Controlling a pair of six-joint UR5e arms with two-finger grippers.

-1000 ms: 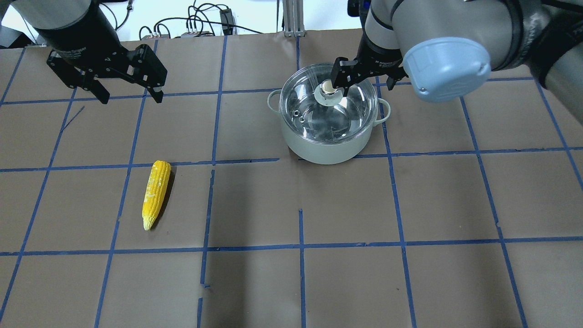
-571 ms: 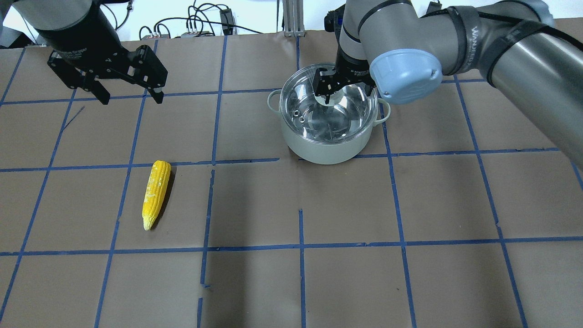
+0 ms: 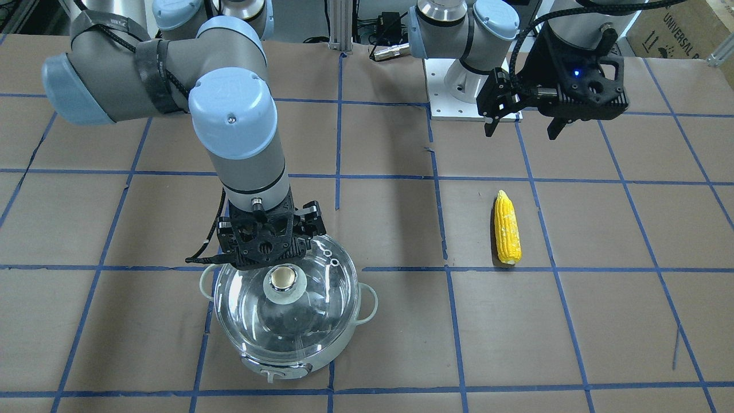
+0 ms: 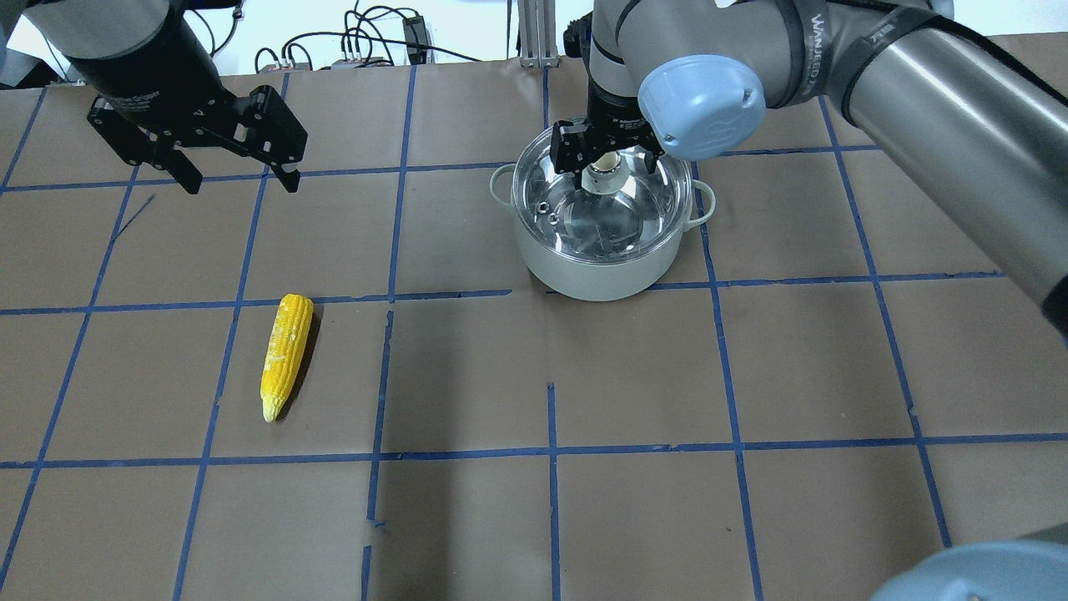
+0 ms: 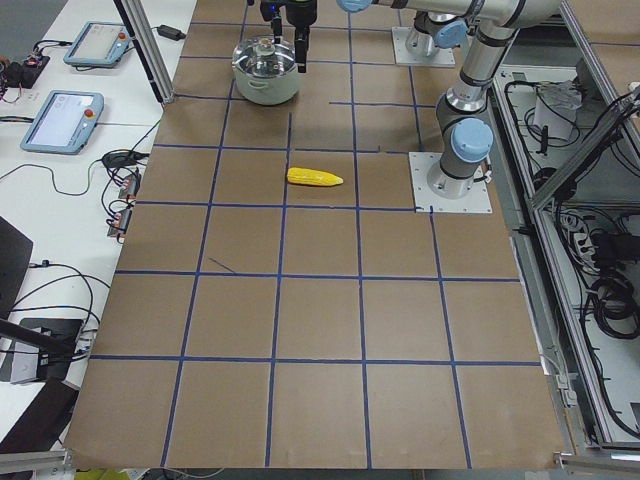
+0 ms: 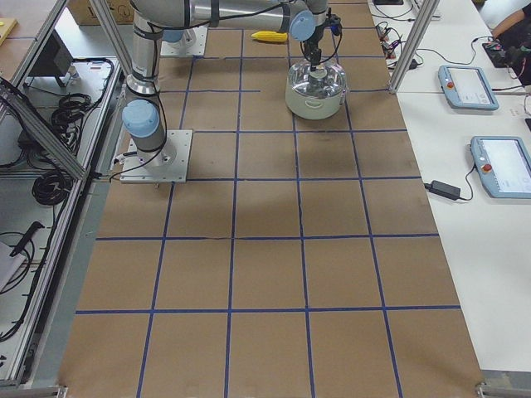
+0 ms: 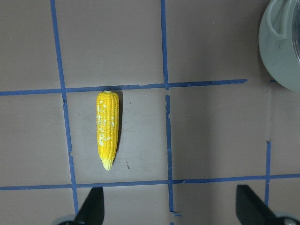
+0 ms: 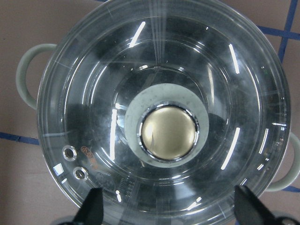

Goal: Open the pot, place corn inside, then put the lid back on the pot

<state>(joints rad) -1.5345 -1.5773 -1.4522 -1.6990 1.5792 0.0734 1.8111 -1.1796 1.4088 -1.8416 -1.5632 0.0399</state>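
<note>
In the upper left of the overhead view I see the left gripper (image 4: pixel 240 179) hanging above the tabletop (image 4: pixel 751 376), which is brown paper taped into a blue grid. Its fingers (image 4: pixel 189 175) are spread wide and hold nothing. The left wrist camera shows both tips at the bottom edge, with bare paper between them.

Below that, in the lower left quarter, the corn cob (image 4: pixel 286 355) lies flat inside one grid square. Its tapered end points toward the bottom of the frame, and it is well apart from both arms and from the pot.

Right of centre and high in the frame stands the pale green pot (image 4: pixel 596 271), with a loop handle on each side. The glass lid (image 4: pixel 584 224) sits square on its rim, so it is closed.

The right gripper (image 4: pixel 607 163) is directly over the lid. From the right wrist camera I see its fingers (image 8: pixel 93 208) wide open and the metallic knob (image 8: pixel 168 133) centred between them, with a clear gap on each side. They are not clamped on anything. I cannot tell how far above the glass the tips are.
</note>
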